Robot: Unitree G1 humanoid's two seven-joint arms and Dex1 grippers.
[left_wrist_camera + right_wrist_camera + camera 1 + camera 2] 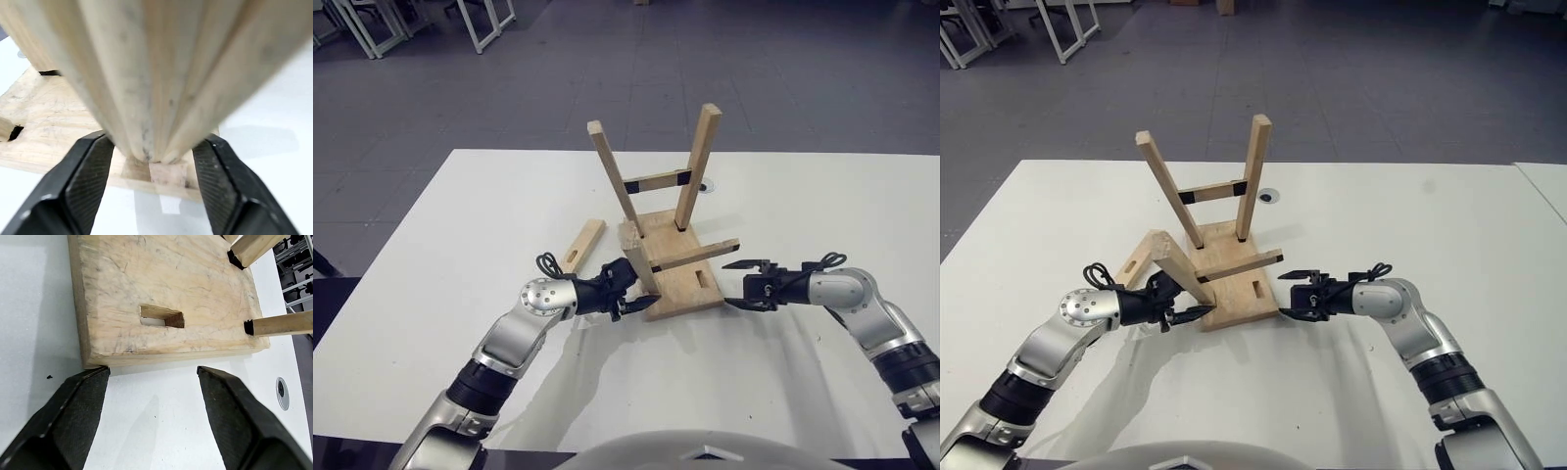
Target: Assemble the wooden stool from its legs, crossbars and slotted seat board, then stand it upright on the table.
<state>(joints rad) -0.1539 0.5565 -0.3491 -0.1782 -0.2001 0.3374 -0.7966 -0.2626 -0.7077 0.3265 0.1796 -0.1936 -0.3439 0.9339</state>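
Two legs: the left one (615, 176) and the right one (698, 162) stand up out of the far side of the board, both tilted, spreading apart toward their tops.
Far crossbar (656, 182): joins those two legs about halfway up.
Board (680, 291): lies flat near the middle of the table (803, 206), slots facing up.
Third leg (641, 257): leans over the board's near left corner with its lower end at a slot there; whether it is seated I cannot tell.
Near crossbar (700, 256): sticks out of the third leg toward the right, above the board.
Loose leg (582, 245): lies flat on the table just left of the board.
Empty slot (162, 316): near the board's right edge, the table showing through it.
Left gripper (639, 300): at the near left corner, jaws half open around the third leg's lower part.
Right gripper (729, 283): low over the table just beside the board's right edge, jaws spread wide with nothing between them.
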